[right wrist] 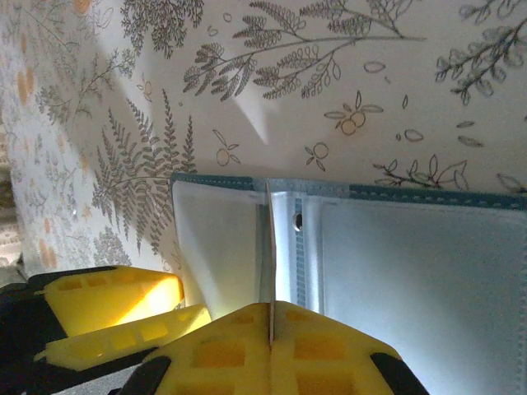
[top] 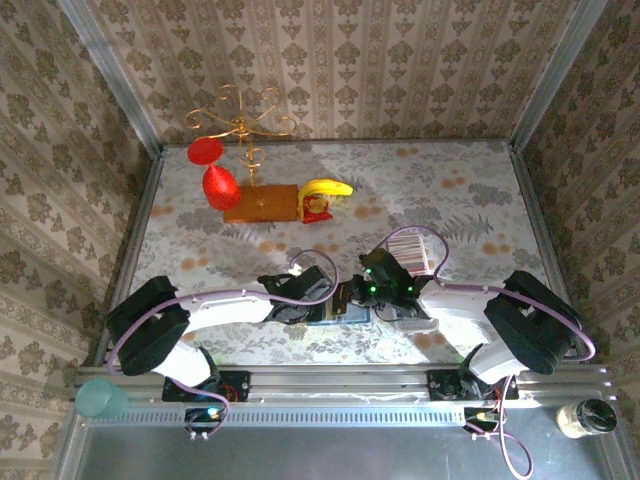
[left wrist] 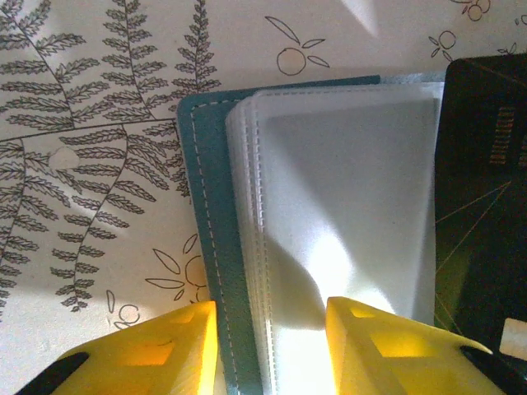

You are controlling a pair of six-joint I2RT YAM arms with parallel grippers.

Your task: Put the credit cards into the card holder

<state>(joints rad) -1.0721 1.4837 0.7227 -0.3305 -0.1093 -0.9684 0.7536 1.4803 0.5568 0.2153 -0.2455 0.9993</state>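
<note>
From above, you have the left gripper and right gripper meeting at the near middle of the table, both at the card holder. The credit cards stand as a striped row just behind the right gripper. On your left wrist, the fingers stand parted, straddling the open holder's teal edge and its clear sleeves. On your right wrist, the jaws are clenched on a thin black card standing edge-on at the holder's fold.

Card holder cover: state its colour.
The card holder is teal-blue with pale stitching; left wrist view shows it best.
</note>
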